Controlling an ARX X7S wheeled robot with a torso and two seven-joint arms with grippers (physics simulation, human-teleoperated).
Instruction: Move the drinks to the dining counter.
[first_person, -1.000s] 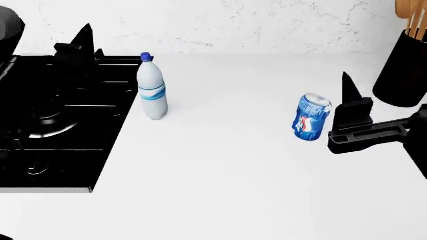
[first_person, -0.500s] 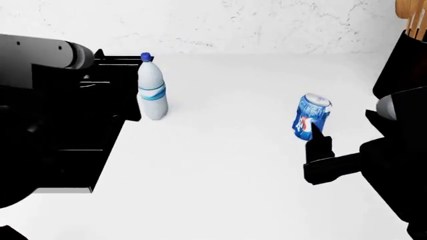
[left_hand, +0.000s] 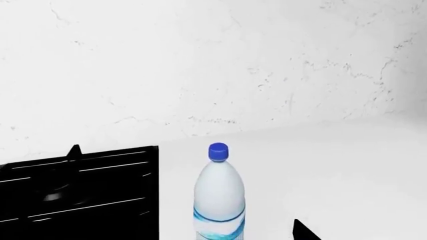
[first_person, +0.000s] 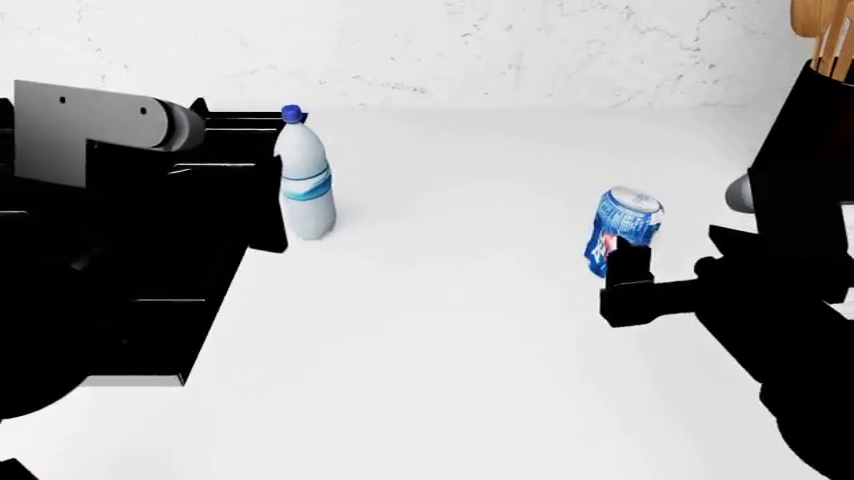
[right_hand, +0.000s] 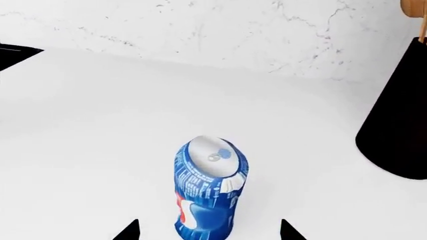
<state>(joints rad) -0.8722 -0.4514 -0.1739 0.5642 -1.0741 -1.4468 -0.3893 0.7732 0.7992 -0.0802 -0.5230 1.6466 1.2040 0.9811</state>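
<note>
Head view: water bottle (first_person: 304, 180) stands on the white worktop (first_person: 441, 330) just beside the gas stove (first_person: 200, 250) edge; soda can (first_person: 621, 235) is well apart from it, toward the black utensil holder (first_person: 807, 130). Right gripper (right_hand: 210, 232) has its fingers spread, one tip each side of the can base, nothing grasped. Left gripper (first_person: 274, 225) sits beside the bottle's foot; only one fingertip (left_hand: 303, 232) shows in the left wrist view, so I can't tell if it's parted or closed. Risks: the bottle is tall and narrow, so a fingertip nudge low on the body could tip it toward the stove grate; an off-centre close on the can could slide or topple it. Both drinks are upright, long axis vertical, blue cap (left_hand: 218, 151) and can top (right_hand: 215, 155) pointing up.
</note>
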